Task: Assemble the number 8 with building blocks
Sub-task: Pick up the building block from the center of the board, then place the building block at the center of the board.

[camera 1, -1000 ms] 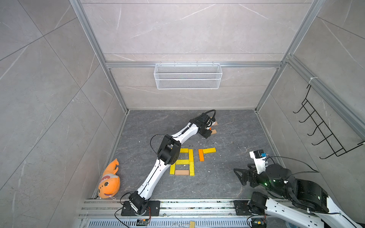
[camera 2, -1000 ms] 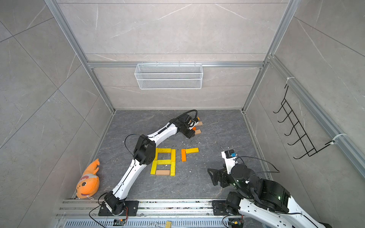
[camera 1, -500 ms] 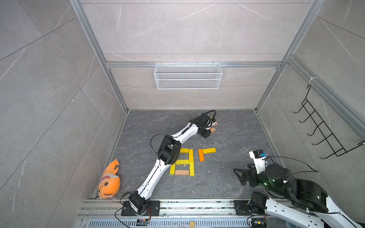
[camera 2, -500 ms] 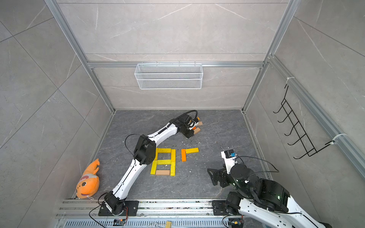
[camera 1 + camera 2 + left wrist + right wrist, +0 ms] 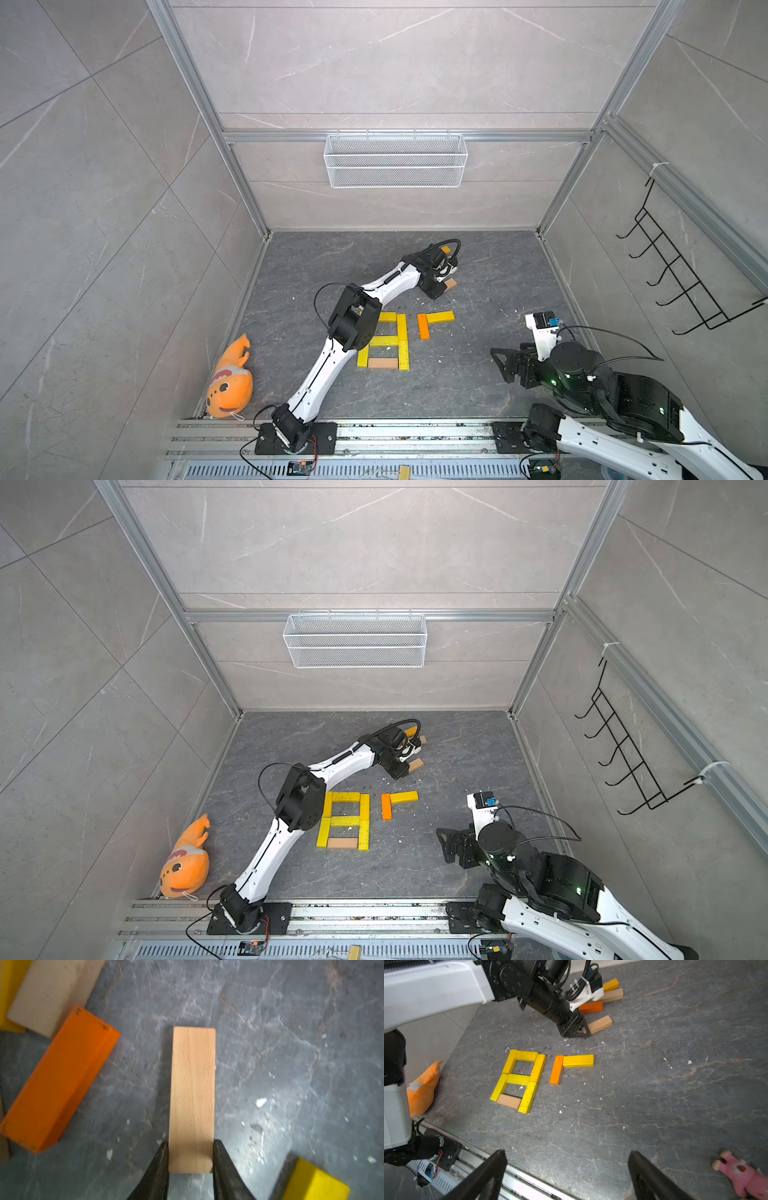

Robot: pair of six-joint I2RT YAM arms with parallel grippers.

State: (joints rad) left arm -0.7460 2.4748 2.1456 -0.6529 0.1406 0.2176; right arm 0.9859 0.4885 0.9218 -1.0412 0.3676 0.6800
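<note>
Left wrist view: we clamp our left pincer (image 5: 191, 1148) on one end of a tan block (image 5: 192, 1088), beyond the assembled eight (image 5: 518, 1079); our right pincer (image 5: 568, 1157) gapes wide, empty.

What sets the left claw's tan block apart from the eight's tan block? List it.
The held tan block is clamped at one end by the left claw; the eight's tan block lies ungripped. The held one is apart from the figure; the eight's closes its bottom between two yellow blocks. Both are like-sized wooden bars.
</note>
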